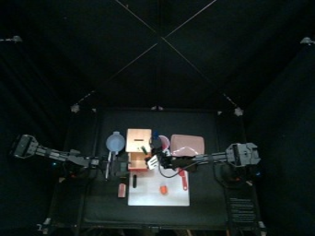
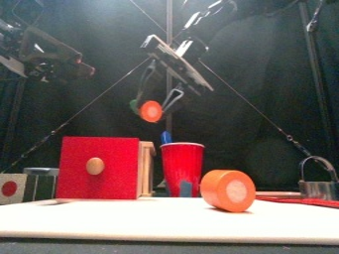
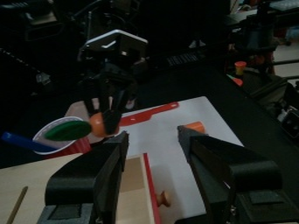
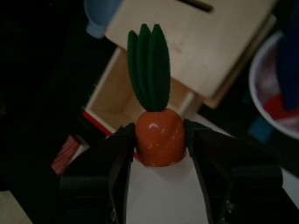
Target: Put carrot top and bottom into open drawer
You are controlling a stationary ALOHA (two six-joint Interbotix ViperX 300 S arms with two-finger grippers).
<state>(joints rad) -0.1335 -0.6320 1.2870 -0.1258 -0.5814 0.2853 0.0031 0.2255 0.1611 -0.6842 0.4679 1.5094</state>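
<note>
Black curtains close in all round my small table, and I work above a white sheet [image 2: 159, 210] laid on it. My right gripper [image 4: 160, 162] is well up in the air, jaws closed on the carrot top [image 4: 158, 131], an orange stub with dark green leaves standing out past my fingertips; the grip sits low on the orange part. Below and beyond my held piece is the open drawer [image 4: 128, 92] of the wooden box [image 4: 205, 48], its shallow tray pulled out toward me. The carrot bottom [image 2: 228, 190], a stubby orange piece with a pale cut face, lies on the sheet beneath me on the near side, apart from the drawer. A red cup [image 2: 183, 169] stands close to the box on the side toward my right arm. My left gripper [image 3: 149, 166] rests off to the other side, jaws spread and empty.

The risk, as I judge it, is the release: the tray is shallow and narrow, so letting go from this height could bounce the piece off its rim or onto the box top. The long leaves could also catch the cup or the box edge on my way down.
</note>
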